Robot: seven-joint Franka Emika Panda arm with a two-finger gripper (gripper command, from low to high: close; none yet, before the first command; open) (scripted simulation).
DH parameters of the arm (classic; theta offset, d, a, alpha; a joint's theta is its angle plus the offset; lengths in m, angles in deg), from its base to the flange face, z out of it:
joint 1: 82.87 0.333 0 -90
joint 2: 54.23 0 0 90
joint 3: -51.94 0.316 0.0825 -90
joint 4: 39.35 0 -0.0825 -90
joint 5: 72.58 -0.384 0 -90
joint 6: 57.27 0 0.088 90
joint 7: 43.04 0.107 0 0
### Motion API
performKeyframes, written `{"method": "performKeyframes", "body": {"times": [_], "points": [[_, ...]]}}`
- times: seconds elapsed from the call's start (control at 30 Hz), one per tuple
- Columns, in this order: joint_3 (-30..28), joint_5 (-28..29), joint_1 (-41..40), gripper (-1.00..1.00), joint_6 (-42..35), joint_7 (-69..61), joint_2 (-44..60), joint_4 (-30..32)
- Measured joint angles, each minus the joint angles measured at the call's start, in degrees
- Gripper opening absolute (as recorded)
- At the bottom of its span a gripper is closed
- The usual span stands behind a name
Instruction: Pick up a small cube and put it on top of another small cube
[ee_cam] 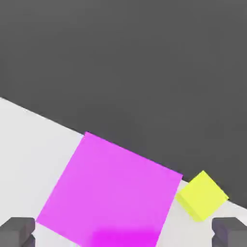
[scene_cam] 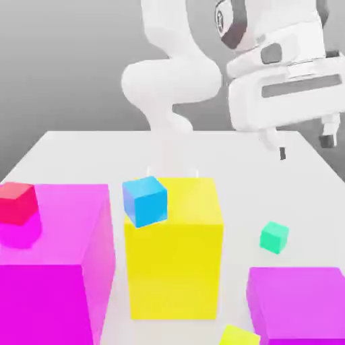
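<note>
1. A pale tabletop [scene_cam: 236,175] lies before a grey background.
2. Nearest, a small yellow cube [scene_cam: 239,336] sits beside a low purple block [scene_cam: 296,296].
3. Behind that block, the small green cube [scene_cam: 274,238], plain and teal, rests on the tabletop.
4. The gripper [scene_cam: 305,147] hangs raised, slightly tilted, open and empty.

Exterior view faces the white robot arm [scene_cam: 172,81] from across the white table [scene_cam: 236,175], close in and angled down; hand view looks down from the wrist, apparently sharing the purple block [scene_cam: 296,296] and small yellow cube [scene_cam: 239,336].
</note>
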Motion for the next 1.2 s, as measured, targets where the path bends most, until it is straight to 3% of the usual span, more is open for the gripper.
{"method": "performKeyframes", "body": {"times": [0.23,0.4,0.53,0.63,0.67,0.93,1.07,1.2], "points": [[6.12,0.37,6.25,0.00,8.19,-1.04,10.19,8.66],[9.80,7.53,8.11,0.00,14.53,3.06,17.92,13.86],[2.58,18.44,12.90,0.00,20.86,10.49,26.05,12.82],[-5.06,22.15,19.67,0.00,25.87,13.43,32.18,11.71],[-6.72,22.33,21.36,-1.00,27.25,13.71,33.82,11.45],[-6.16,22.04,20.85,-1.00,26.35,13.42,32.70,11.63],[-0.40,15.10,16.83,-1.00,20.26,8.13,25.12,13.10],[-0.74,9.08,17.69,-1.00,13.21,2.77,17.58,13.63]]}}
